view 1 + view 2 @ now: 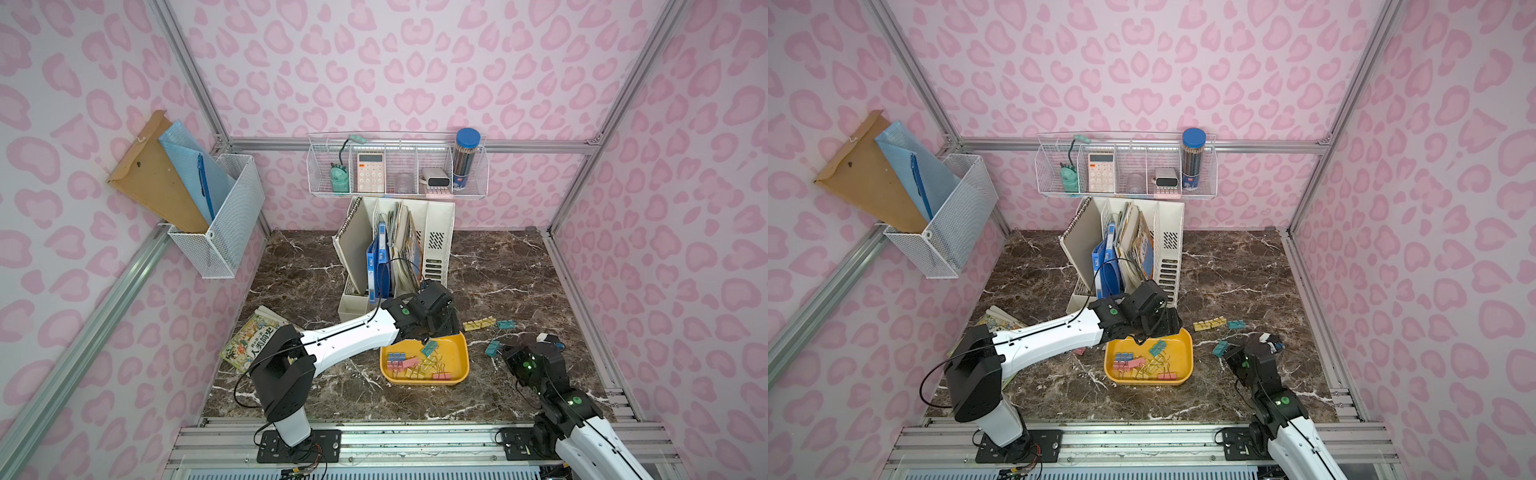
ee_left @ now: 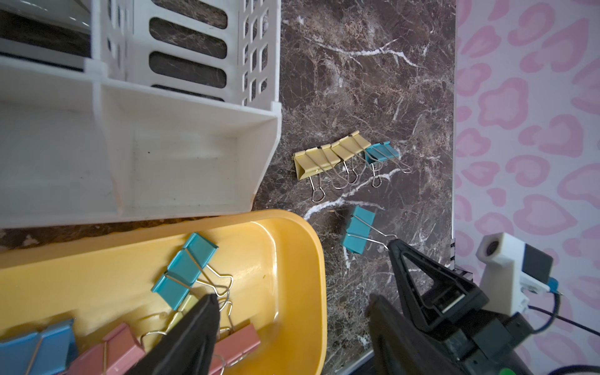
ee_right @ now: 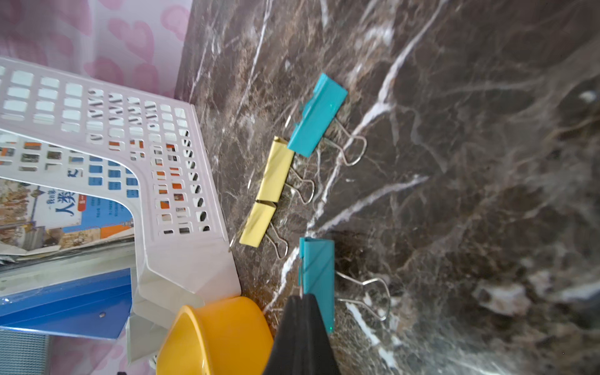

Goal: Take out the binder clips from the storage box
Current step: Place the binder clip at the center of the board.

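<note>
Left tool hangs wide over the storage box, ready for a pick; right tool pinches the wire of a teal clip, apparently parking it on the bench.

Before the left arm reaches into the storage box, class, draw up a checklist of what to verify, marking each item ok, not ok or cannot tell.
1. Left gripper open: ok.
2. Left gripper above the storage box: ok, at its far corner.
3. Teal clips in the box free to lift: cannot tell, handles overlap other wires.
4. Right gripper clear of the box: ok.
5. Right gripper free of the teal clip on the table: cannot tell, jaws shut at its handle.
6. Box emptied: not ok, pink clips and others remain.
</note>
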Controlling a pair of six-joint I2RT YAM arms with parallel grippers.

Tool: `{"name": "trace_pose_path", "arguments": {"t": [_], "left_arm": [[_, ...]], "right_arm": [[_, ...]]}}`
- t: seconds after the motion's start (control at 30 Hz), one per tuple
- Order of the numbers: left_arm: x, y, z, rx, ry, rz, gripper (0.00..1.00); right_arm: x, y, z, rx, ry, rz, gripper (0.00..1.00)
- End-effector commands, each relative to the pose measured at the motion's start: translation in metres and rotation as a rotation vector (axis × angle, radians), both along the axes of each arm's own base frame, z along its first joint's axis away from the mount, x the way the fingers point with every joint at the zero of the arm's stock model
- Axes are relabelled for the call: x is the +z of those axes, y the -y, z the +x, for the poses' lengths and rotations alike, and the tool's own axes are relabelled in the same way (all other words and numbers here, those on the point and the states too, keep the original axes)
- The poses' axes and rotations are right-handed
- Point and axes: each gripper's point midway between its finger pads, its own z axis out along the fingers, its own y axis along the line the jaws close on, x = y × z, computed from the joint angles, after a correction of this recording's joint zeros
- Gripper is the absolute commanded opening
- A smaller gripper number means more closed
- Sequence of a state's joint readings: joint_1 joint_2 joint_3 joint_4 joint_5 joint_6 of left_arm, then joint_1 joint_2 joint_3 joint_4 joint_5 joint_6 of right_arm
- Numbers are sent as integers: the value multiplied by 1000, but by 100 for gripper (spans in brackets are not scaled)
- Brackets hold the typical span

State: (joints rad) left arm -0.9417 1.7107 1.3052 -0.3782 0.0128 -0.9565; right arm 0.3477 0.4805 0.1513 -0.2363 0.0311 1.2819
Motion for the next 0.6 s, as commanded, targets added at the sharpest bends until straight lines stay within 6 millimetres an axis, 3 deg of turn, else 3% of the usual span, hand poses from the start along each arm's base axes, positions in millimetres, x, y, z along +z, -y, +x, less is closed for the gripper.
{"name": "trace_pose_path", "arguments": {"t": [0.0, 0.23, 0.43, 0.57], "left_arm": [[5, -3, 4, 13, 25, 2, 76], [3, -10, 4, 35, 16, 8, 75], [0, -11, 5, 43, 8, 3, 74], [2, -10, 8, 43, 8, -7, 74]], "right_arm": [[12, -12, 9, 20, 22, 21, 0], [13, 4, 2, -181, 47, 15, 0], [3, -6, 3, -172, 18, 75, 0], [8, -11, 8, -151, 17, 53, 0]]}}
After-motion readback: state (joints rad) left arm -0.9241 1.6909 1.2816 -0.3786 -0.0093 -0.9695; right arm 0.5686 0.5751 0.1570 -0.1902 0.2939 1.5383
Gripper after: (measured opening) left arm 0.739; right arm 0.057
